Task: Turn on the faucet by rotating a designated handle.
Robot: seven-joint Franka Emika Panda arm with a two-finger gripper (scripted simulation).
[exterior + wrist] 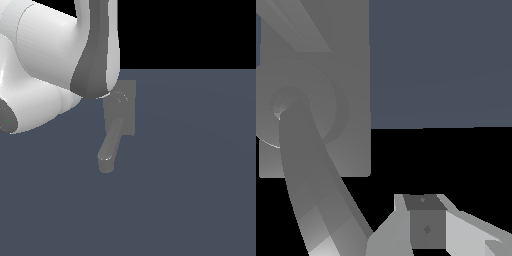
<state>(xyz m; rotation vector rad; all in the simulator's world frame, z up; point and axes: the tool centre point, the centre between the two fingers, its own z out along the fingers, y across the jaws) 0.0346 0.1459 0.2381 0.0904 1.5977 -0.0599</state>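
1. Background: a flat slate-blue surface (200, 190) fills the lower part of the exterior view, with black void above it.
2. At the exterior view's left, the white-and-grey robot arm (50, 60) descends and covers part of the fixture.
3. Just right of the arm, near the view's centre, the faucet (120, 115) sits on its base plate (131, 90). Its thick handle (111, 145) runs from the round hub (119, 100) toward the camera.
4. The handle (306, 25) appears in the wrist view as a thick bar leaving the hub.
5. The gripper (426, 225) shows only one grey finger, clear of the fixture. Whether the jaws are apart or together cannot be told.
6. Step in hand, by judgement: approach; no contact with the handle is visible.
7. Next move: bring a finger against the handle's side, then push it around the hub.
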